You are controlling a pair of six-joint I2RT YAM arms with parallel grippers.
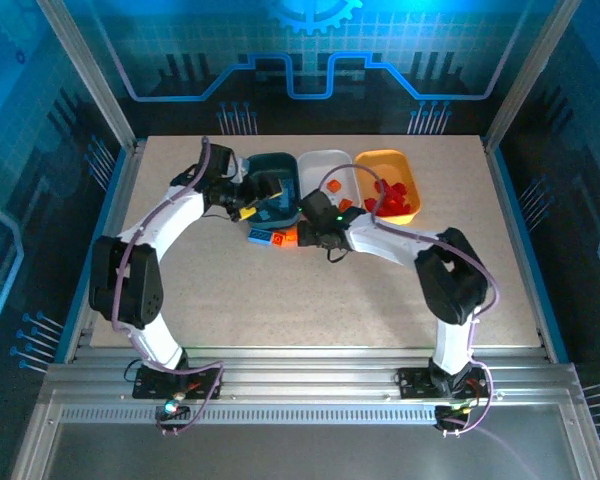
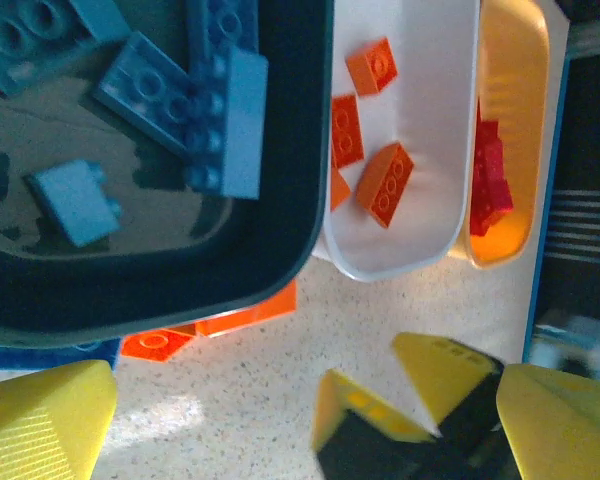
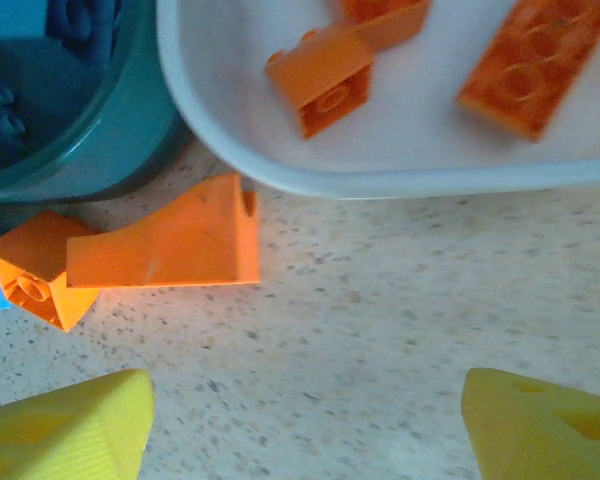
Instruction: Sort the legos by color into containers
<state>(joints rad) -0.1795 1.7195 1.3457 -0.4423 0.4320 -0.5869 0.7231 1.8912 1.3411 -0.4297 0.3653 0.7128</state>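
Orange legos [image 3: 170, 245], 2, loose on the desk [image 3: 380, 330] just beside the white tub [image 3: 380, 180].
Right hand [image 3: 300, 420] gapes empty near them; left hand [image 2: 305, 400] spread wide, empty, by the teal tub [image 2: 150, 290] at the far edge.

No lettering or numbers can be read.
One sign: a blue gear emblem [image 1: 315, 10] on the back wall [image 1: 180, 60], far beyond the right pincer [image 3: 300, 405].
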